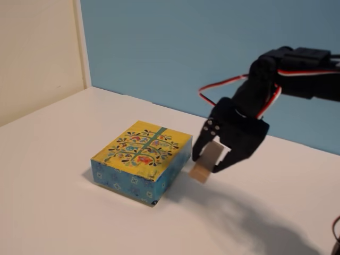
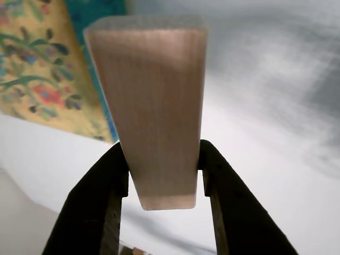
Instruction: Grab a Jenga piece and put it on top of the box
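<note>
The Jenga piece [image 1: 205, 163], a plain tan wooden block, hangs tilted just above the white table, right of the box. My black gripper [image 1: 206, 163] is shut on it, one finger on each long side. The wrist view shows the Jenga piece [image 2: 154, 106] up close, clamped near its lower end by my gripper [image 2: 163, 172], both dark fingers [image 2: 103, 196] pressed against it. The box [image 1: 142, 159] lies flat on the table, with a yellow tree-and-flower lid, a green stripe and blue patterned sides. A corner of the box [image 2: 37, 69] fills the upper left of the wrist view.
A white tabletop [image 1: 58, 212] spreads around the box, with open room in front and to the left. A blue wall [image 1: 186, 48] stands behind and a cream wall [image 1: 37, 48] at the left. Red and white cables [image 1: 223, 85] loop off the arm.
</note>
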You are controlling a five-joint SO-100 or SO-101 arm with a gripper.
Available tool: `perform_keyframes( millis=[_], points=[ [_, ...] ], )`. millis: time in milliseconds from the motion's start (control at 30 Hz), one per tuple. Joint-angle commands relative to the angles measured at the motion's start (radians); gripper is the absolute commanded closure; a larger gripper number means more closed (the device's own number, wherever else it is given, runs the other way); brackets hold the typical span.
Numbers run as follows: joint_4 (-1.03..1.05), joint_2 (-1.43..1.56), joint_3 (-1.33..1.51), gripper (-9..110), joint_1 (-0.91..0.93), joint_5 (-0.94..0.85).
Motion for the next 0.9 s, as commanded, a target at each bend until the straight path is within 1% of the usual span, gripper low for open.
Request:
perform_keyframes(
  millis=[0,467,867],
  points=[
    [0.02,-0.002,-0.11,102,-0.037,0.009],
    [0.15,-0.222,-0.486,102,-0.094,0.037],
    [0.166,-0.414,-0.673,102,-0.114,0.049]
  ],
)
